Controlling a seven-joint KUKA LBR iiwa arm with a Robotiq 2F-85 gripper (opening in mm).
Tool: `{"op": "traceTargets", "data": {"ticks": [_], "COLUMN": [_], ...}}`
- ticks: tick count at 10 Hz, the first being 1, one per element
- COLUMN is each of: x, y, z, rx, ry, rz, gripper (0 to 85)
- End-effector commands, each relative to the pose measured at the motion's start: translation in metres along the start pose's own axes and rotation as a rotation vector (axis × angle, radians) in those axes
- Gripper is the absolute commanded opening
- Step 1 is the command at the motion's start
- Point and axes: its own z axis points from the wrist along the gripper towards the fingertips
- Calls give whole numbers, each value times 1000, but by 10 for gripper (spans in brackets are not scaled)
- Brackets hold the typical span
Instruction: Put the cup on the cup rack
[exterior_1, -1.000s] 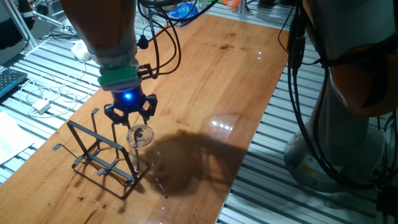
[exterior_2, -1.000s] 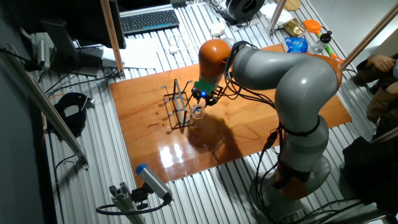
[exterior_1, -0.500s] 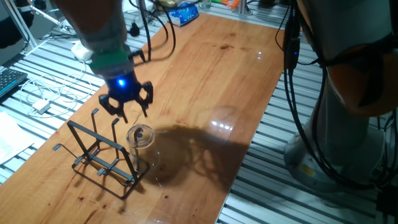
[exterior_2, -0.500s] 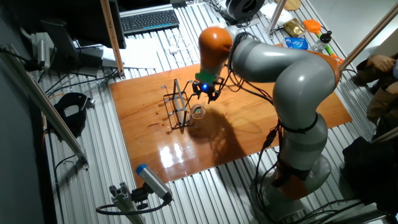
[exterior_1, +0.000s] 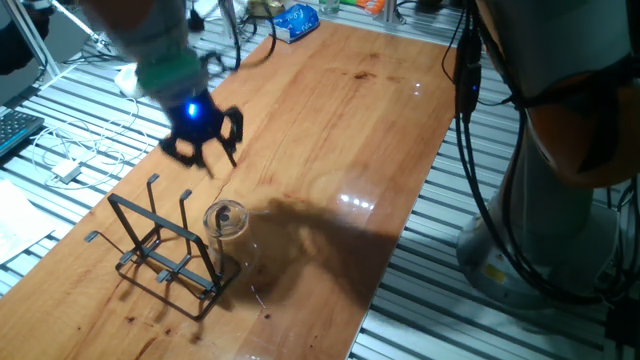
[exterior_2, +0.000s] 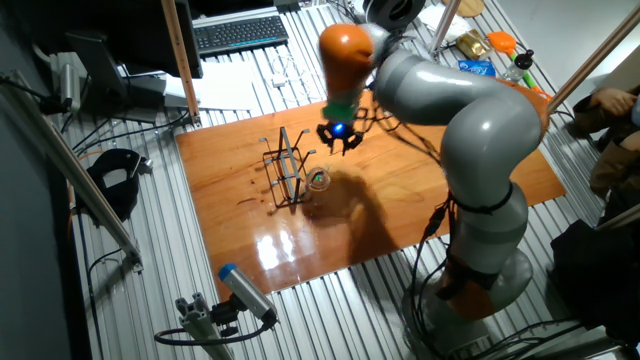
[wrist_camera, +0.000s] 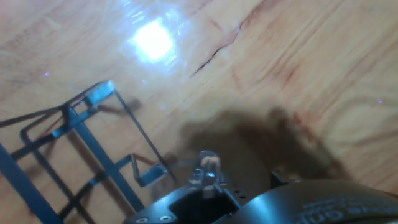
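the gripper (exterior_1: 203, 152) hangs above the wooden table (exterior_1: 370, 120), up and to the side of the rack, fingers spread apart with nothing between them. a blue light glows on the wrist. the cup (exterior_1: 225, 222) sits upside down over a prong at the end of the cup rack (exterior_1: 160, 250), clear of the fingers. in the other fixed view the cup (exterior_2: 318, 180) shows just beside the cup rack (exterior_2: 283, 170), under the gripper (exterior_2: 339, 140). the hand view shows rack wire (wrist_camera: 93, 149) on wood.
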Motion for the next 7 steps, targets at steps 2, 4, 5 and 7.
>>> {"op": "traceTargets", "data": {"ticks": [2,4,5,7], "x": [-14,-16,-17,-25], "y": [-24,-37,-40,-44], "z": [-5,-7,-7,0], "rx": [36,19,27,30], "ry": [-26,-32,-47,-54], "rz": [-323,-379,-410,-443], "gripper": [0,0,0,0]}}
